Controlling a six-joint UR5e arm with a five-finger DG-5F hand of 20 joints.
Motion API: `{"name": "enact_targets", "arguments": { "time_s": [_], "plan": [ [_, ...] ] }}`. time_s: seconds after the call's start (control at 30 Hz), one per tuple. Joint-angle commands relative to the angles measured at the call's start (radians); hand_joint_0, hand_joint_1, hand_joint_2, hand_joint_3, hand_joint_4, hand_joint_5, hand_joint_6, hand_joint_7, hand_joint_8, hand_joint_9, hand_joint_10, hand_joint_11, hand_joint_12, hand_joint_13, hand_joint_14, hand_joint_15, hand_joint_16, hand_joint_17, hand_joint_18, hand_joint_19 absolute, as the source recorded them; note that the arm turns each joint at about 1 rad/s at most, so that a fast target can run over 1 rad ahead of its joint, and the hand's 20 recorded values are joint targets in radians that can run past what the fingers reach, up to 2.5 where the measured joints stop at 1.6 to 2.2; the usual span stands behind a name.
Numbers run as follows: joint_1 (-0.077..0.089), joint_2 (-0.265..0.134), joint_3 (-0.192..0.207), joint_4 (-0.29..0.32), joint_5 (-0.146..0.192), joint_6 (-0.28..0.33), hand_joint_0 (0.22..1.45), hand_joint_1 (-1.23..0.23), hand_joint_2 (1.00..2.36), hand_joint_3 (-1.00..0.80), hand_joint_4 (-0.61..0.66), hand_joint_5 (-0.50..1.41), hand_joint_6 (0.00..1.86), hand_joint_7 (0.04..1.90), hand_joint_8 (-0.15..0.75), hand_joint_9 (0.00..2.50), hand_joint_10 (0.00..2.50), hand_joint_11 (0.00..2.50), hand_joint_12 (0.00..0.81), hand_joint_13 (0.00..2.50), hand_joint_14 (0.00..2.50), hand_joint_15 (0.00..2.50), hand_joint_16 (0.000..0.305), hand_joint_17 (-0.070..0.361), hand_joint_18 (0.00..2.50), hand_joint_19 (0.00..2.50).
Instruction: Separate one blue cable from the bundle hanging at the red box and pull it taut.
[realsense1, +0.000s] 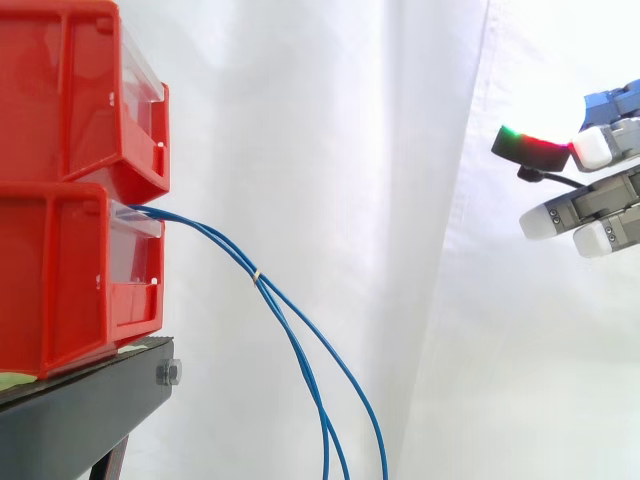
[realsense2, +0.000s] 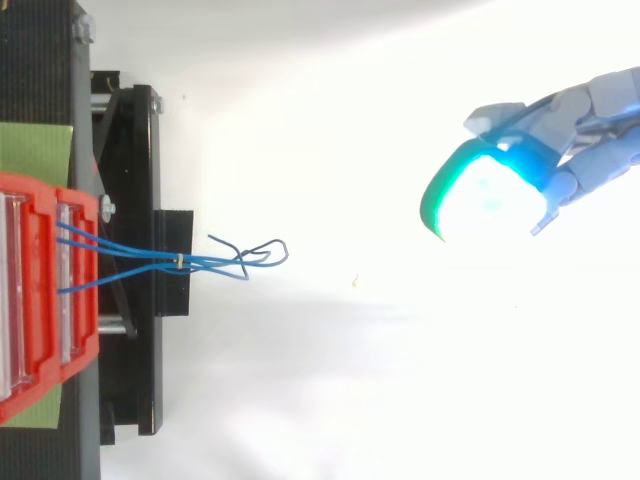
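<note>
Several thin blue cables (realsense1: 300, 335) come out of the lower red box (realsense1: 75, 275) and hang down, tied together by a small band (realsense1: 257, 274). From above, the same blue cables (realsense2: 150, 260) fan out of the red box (realsense2: 45, 300) and end in loose loops. My hand (realsense1: 600, 200) is at the right edge, far from the cables, with straight, spread fingers and nothing between them. In the top view my hand (realsense2: 580, 130) reaches in from the right, its glowing fingertips (realsense2: 485, 195) pointing toward the cables.
A second red box (realsense1: 80, 90) is stacked on the lower one. Both rest on a black stand (realsense1: 85, 410). A white curtain (realsense1: 350, 150) hangs behind. A green mat (realsense2: 35, 148) lies on the stand beside the boxes.
</note>
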Motion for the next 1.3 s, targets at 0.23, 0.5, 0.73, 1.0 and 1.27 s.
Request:
{"name": "enact_targets", "arguments": {
  "time_s": [0.23,0.5,0.73,1.0,1.27],
  "plan": [
    [0.023,-0.034,0.002,0.05,0.045,0.035,0.51,-0.46,1.0,-0.5,0.25,-0.24,0.5,0.83,0.297,0.34,0.01,0.19,0.332,0.02,0.0,0.0,0.042,0.094,0.0,0.07],
    [0.043,-0.036,0.0,0.067,0.085,0.032,0.52,-0.52,1.0,-0.5,0.27,-0.24,0.5,0.84,0.302,0.35,0.01,0.2,0.324,0.09,0.0,0.0,0.038,0.085,0.0,0.05],
    [0.052,-0.092,0.023,0.078,0.127,0.032,0.51,-0.66,1.0,-0.5,0.27,-0.24,0.5,0.86,0.299,0.22,0.01,0.22,0.323,0.17,0.0,0.03,0.037,0.084,0.02,0.08],
    [0.054,-0.18,0.092,0.099,0.145,0.025,0.51,-0.74,1.0,-0.5,0.2,-0.27,0.5,0.74,0.242,0.01,0.0,0.0,0.282,0.08,0.0,0.0,0.032,0.071,0.0,0.0],
    [0.049,-0.272,0.172,0.107,0.148,0.02,0.51,-0.76,1.0,-0.5,0.2,-0.27,0.5,0.75,0.237,0.02,0.0,0.0,0.278,0.06,0.0,0.0,0.031,0.071,0.0,0.0]
  ]
}}
